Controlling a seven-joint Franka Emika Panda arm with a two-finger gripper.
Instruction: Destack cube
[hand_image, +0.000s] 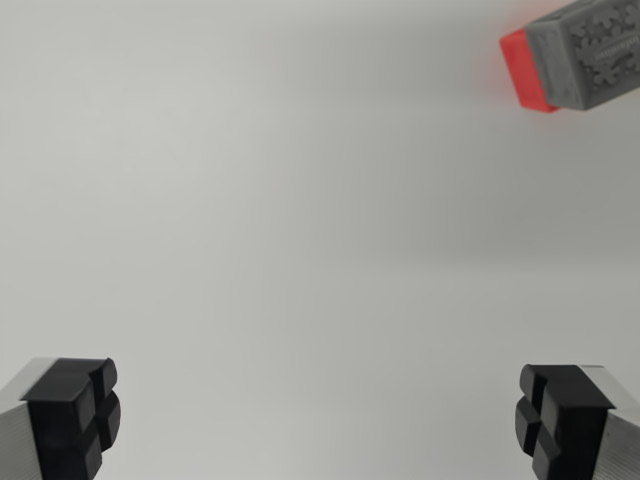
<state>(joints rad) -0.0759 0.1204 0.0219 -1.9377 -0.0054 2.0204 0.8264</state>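
Note:
A grey cube (590, 50) with a patterned top sits stacked on a red cube (524, 68) in the top right corner of the wrist view, partly cut off by the frame edge. My gripper (315, 415) hovers well away from the stack, toward the bottom of the view, and is open. Its two black fingertips (75, 410) stand far apart at the lower left and lower right, with nothing between them.
A plain white tabletop (300, 220) fills the view below the gripper.

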